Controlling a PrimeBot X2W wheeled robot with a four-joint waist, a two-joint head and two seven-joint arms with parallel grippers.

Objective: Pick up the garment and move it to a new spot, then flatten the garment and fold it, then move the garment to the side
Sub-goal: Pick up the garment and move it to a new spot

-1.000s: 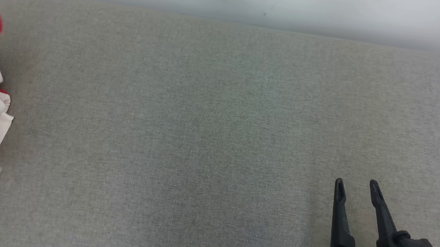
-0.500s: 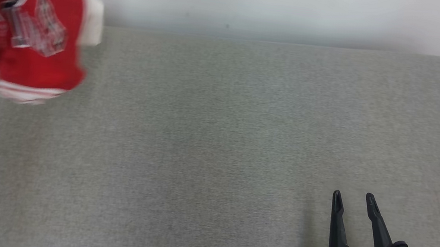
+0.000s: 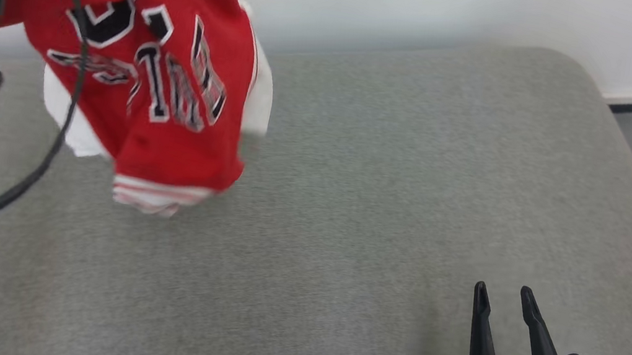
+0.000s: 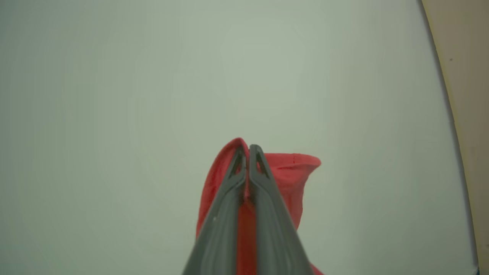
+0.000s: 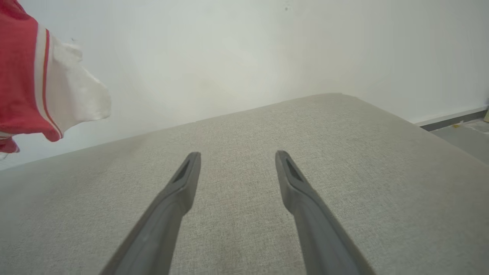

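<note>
Over grey cushion, red-and-white lettered garment in clenched left hand; right hand agape.

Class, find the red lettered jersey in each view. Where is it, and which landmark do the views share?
Head view: red lettered jersey with white trim hangs upper left.
Left wrist view: jersey bottom centre, pinched in the shut left hand.
Right wrist view: jersey in the upper left corner.
Landmark: grey fabric surface, in head and right wrist views.

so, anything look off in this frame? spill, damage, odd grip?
Nothing damaged or spilled. The red garment hangs bunched, pinched by one fold in the shut left gripper, which looks like a normal carry. The right gripper is open and empty over the grey surface.
</note>
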